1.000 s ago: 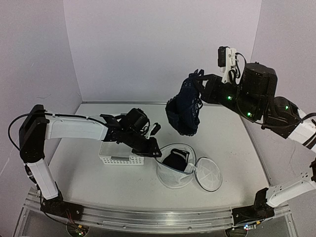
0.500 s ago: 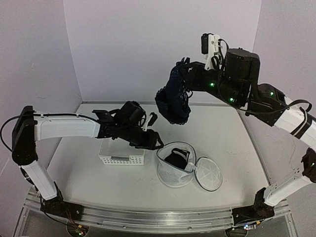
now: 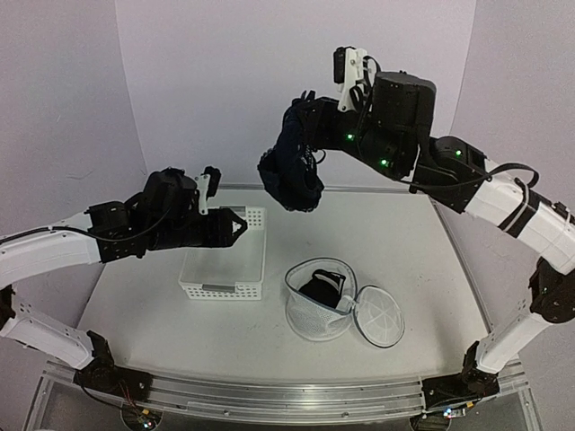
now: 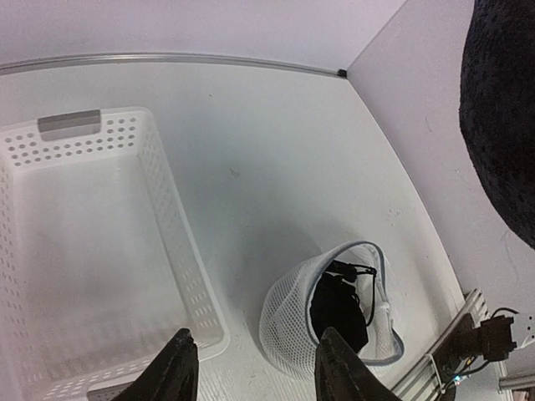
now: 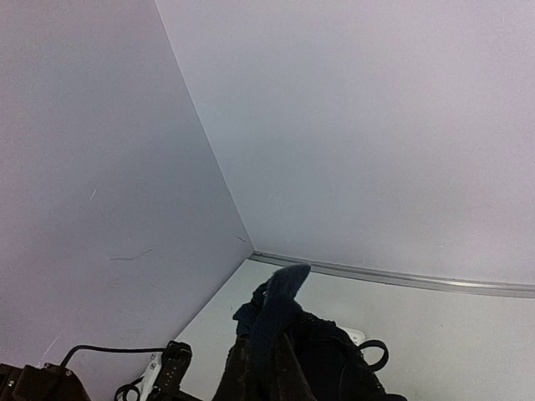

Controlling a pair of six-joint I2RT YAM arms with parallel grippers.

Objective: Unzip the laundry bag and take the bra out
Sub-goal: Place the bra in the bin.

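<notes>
Top external view: the bra (image 3: 289, 175) hangs high over the worktop (image 3: 422, 260), clamped in the right gripper (image 3: 305, 121), clear of the unzipped laundry bag (image 3: 310, 325), which holds more dark fabric (image 3: 322, 289). The left gripper (image 3: 239, 224) gapes empty above the basket (image 3: 220, 289). Removal looks nearly complete; next, probably lower and release.

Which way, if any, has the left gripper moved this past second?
Yes: the left gripper went left, from the rim of the white mesh laundry bag to above the white perforated plastic basket.

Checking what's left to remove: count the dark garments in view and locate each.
2. One lacy dark garment hangs in mid-air from the right gripper; a black garment sits inside the open laundry bag. More may be hidden under it.
</notes>
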